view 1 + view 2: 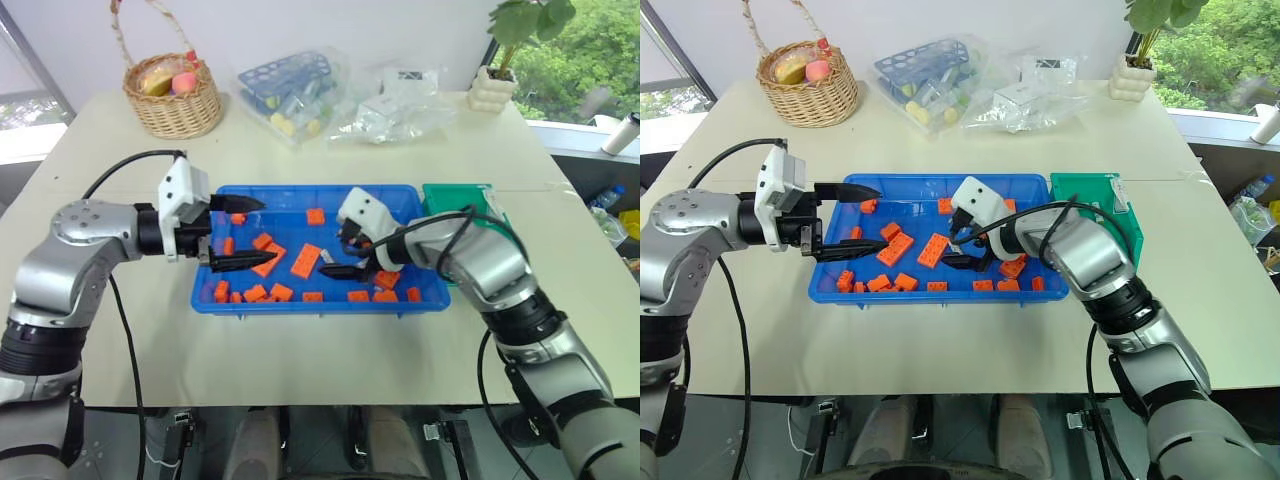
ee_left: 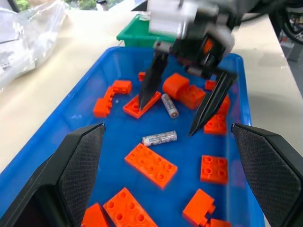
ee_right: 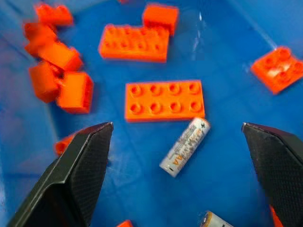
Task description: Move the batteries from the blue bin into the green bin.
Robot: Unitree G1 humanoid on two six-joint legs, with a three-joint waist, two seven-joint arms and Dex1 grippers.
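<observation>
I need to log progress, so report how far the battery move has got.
Done: nothing that can be confirmed; the green bin hides its inside. In hand: the right gripper, fingers open, hangs over two batteries in the blue bin, holding nothing. Left: both batteries, lying among orange bricks.

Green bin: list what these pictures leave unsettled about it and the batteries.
- Green bin: its inside is hidden in the eye views by the right arm and its cable.
- Second battery: cut off by the right wrist view's edge.
- Batteries under the right gripper: partly hidden in the eye views.
</observation>
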